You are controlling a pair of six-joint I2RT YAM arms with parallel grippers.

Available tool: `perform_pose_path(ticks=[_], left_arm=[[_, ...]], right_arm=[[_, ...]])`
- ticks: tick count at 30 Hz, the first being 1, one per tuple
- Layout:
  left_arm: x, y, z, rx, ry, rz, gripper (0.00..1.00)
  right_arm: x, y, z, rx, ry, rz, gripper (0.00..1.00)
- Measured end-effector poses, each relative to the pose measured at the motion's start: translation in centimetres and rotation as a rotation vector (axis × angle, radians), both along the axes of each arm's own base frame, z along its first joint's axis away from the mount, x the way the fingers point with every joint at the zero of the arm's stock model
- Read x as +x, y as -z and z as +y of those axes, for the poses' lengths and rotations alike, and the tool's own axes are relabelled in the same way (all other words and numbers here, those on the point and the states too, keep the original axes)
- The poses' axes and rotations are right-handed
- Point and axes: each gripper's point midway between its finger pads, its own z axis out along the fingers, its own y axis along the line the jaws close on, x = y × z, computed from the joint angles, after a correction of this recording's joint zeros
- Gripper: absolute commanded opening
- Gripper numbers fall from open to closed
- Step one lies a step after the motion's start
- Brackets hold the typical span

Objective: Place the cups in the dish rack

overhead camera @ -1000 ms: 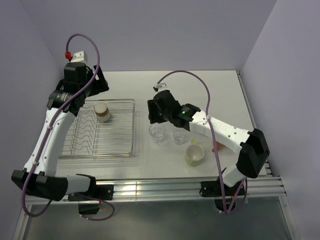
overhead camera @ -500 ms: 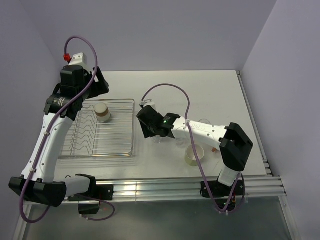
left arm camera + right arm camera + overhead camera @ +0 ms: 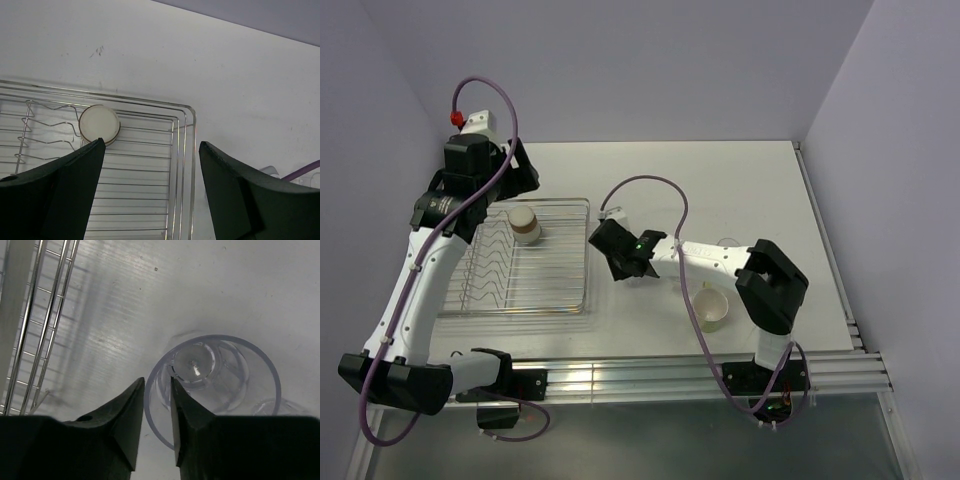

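A clear glass tumbler [image 3: 194, 362] stands upright on the white table just right of the dish rack [image 3: 570, 300]. My right gripper [image 3: 157, 381] straddles its near rim, one finger inside and one outside, a narrow gap still showing around the glass wall. From above, that gripper [image 3: 628, 262] hides the tumbler. A brown-and-cream cup [image 3: 524, 224] sits upside down in the rack's far part. My left gripper [image 3: 152, 142] hangs open and empty above the rack's far right corner [image 3: 185, 150]; the cup [image 3: 99, 124] shows by its left finger.
A pale yellow-green mug [image 3: 710, 308] lies near the table's front, inside the bend of the right arm. The edge of another clear glass [image 3: 270, 407] shows beside the tumbler. The rack's wire side [image 3: 35, 315] runs close to the left of my right gripper.
My right arm has swung left and down over the tumbler, and its jaws have narrowed around the rim. The left gripper has hardly moved.
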Motion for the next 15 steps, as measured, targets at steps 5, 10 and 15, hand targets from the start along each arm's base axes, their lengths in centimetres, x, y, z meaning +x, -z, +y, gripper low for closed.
perform_pose_path(ticks=[5,10,15], left_arm=[[-0.1,0.5,0.0,0.001,0.0,0.008,0.81],[-0.1,0.9,0.0,0.002,0.0,0.017,0.79],[-0.1,0.9,-0.6,-0.019,0.027,0.017,0.85]], right_arm=[[0.2,0.5,-0.2,-0.026,-0.001,-0.002,0.0],[0.5,-0.1,-0.6,-0.042,0.009,-0.009,0.0],[2.4,-3.4,-0.1,-0.005,0.023,-0.037,0.0]])
